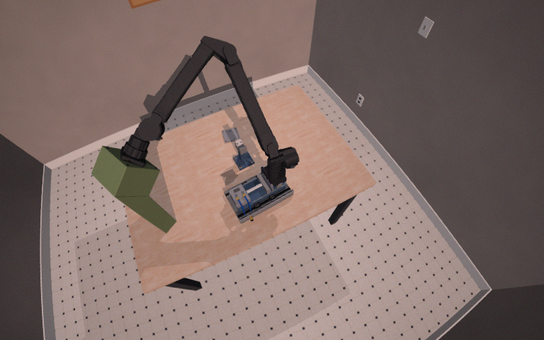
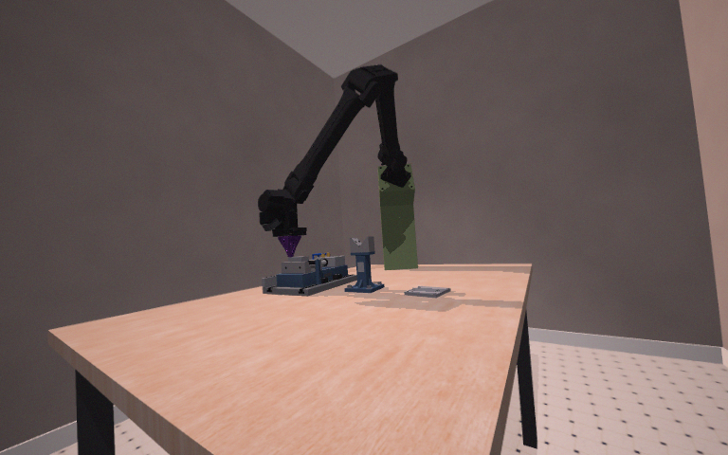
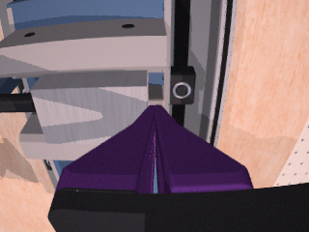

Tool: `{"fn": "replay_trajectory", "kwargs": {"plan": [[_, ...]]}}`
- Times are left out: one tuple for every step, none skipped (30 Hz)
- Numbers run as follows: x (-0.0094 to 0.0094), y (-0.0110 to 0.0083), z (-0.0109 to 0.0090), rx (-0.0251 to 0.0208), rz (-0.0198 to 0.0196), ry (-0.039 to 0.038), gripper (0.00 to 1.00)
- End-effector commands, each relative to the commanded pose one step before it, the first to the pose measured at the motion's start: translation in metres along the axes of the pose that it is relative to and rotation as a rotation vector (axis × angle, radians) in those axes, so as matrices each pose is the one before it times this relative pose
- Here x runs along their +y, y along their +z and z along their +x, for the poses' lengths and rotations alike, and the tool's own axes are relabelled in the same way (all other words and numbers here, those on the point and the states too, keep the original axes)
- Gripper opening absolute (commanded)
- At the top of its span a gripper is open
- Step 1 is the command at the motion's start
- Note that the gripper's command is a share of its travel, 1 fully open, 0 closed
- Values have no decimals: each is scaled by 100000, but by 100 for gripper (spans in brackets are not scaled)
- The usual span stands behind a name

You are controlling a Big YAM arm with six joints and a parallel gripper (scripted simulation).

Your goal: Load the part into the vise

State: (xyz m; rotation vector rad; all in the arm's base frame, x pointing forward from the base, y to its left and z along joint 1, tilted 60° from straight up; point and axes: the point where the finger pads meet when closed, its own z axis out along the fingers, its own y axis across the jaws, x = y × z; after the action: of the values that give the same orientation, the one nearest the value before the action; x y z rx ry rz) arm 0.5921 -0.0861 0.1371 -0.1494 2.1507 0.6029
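Observation:
The grey part (image 3: 77, 112) lies in the open vise (image 1: 256, 196) (image 2: 308, 276), between the jaws and just below the grey fixed jaw (image 3: 84, 45) with its two holes. A dark rod (image 3: 12, 103) meets the part's left end in the wrist view. I cannot tell which way the slot faces. My purple gripper (image 3: 154, 111) (image 2: 290, 250) is shut and empty. Its tip points down at the part's right end, close to it or touching. In the top view the arm's wrist (image 1: 280, 164) hides the fingers.
The V-block (image 1: 239, 144) (image 2: 362, 245) stands on its blue post behind the vise. The flat infeed plate (image 1: 229, 135) (image 2: 427, 291) lies bare farther back. The arm's green pedestal (image 1: 128, 176) (image 2: 398, 225) stands at the table's edge. A round fitting (image 3: 182, 91) sits on the vise's black rail.

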Motion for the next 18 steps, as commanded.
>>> {"fn": "replay_trajectory", "kwargs": {"plan": [[1653,527,-574,-817,-1733,-1482,0],[80,-55,-11,-50,20,-48,0],[75,-62,-96,-157,38,-150,0],[60,-35,-55,-93,-4,-85,0],[5,37,35,64,-37,66,0],[-27,59,10,52,5,50,0],[-6,41,38,74,6,70,0],[52,-21,8,-5,-3,-3,0],[85,-59,-38,-89,-8,-81,0],[65,-38,-33,-68,-11,-61,0],[15,10,-2,7,28,5,0],[-16,49,20,58,0,56,0],[-8,45,35,72,-13,70,0],[34,-1,19,21,-11,22,0],[67,-27,-2,-28,-69,-17,0],[0,0,0,0,0,0,0],[0,0,0,0,0,0,0],[-9,32,-56,-47,7,-43,0]]}}
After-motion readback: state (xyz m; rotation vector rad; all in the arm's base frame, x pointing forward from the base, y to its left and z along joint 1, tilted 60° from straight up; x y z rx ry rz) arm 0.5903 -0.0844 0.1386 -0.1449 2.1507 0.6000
